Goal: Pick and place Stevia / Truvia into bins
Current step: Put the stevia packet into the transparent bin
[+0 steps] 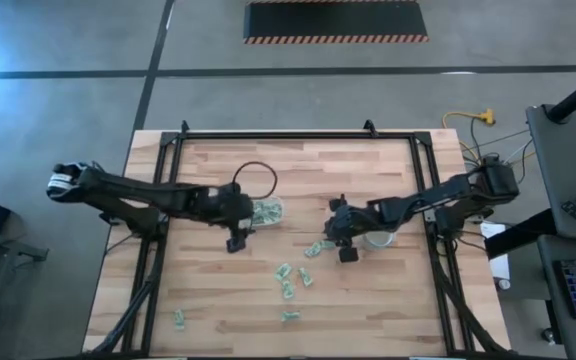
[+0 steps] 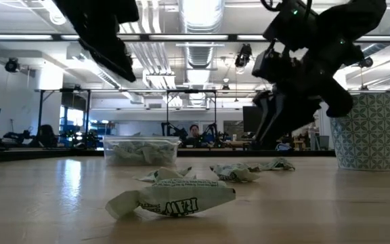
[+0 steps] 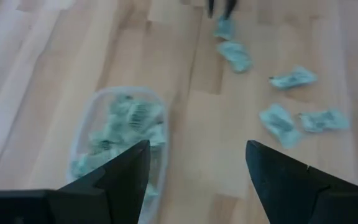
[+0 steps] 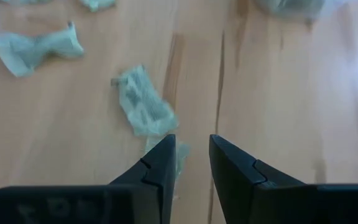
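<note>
My left claw (image 3: 197,168) hangs released beside the tub (image 1: 265,211), which holds packets. My right claw (image 4: 192,163), fingers nearly closed and grasping nothing, hovers over a packet (image 4: 143,109). More packets (image 1: 290,279) lie at six o'clock on the worktop (image 1: 368,300).

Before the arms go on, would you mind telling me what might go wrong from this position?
1. The right gripper is nearly closed, with a crumpled packet just beyond it; a slightly off descent might push the packet rather than grip it.
2. The left gripper is open right beside the clear tub; a low move might nudge the light tub.
</note>
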Robot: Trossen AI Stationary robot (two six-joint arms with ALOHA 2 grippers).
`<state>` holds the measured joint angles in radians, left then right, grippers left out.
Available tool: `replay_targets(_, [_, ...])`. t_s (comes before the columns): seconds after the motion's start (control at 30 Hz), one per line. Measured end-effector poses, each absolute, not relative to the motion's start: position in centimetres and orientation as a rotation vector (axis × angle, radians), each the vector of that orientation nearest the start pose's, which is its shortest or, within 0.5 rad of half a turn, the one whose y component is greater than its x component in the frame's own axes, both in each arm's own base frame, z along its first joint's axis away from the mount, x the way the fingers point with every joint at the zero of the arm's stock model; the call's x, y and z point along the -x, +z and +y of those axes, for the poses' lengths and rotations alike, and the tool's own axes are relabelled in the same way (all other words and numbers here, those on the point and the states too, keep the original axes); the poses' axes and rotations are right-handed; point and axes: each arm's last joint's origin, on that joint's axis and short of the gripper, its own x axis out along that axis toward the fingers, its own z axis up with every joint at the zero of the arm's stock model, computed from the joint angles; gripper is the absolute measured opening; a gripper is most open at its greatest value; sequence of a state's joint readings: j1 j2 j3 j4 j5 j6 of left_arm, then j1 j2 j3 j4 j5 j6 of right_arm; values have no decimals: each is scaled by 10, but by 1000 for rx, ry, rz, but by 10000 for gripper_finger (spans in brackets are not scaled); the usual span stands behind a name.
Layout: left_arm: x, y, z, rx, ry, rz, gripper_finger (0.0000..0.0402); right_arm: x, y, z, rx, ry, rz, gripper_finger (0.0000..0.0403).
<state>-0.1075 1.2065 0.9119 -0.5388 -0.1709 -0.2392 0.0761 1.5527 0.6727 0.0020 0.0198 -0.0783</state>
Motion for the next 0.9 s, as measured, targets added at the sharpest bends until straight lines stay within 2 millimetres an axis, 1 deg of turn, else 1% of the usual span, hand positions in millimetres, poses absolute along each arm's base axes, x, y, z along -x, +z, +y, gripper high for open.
replay_targets(0.17, [-233,261,-39,108,154,806,247,-280,140,21,89,98,901,96])
replay_targets(0.4, [-227,254,-50,127,146,823,247,-280,135,21,38,75,926,108])
replay_targets(0.63, [-227,254,-54,111,153,818,247,-281,119,22,-9,55,994,128])
replay_targets(0.73, [-227,254,-53,111,154,818,247,-285,117,22,-13,53,1008,133])
replay_targets(0.83, [-227,254,-53,111,154,818,247,-288,118,22,-12,52,1011,130])
replay_targets(0.9, [-227,253,-53,110,155,819,247,-288,118,22,0,59,1009,119])
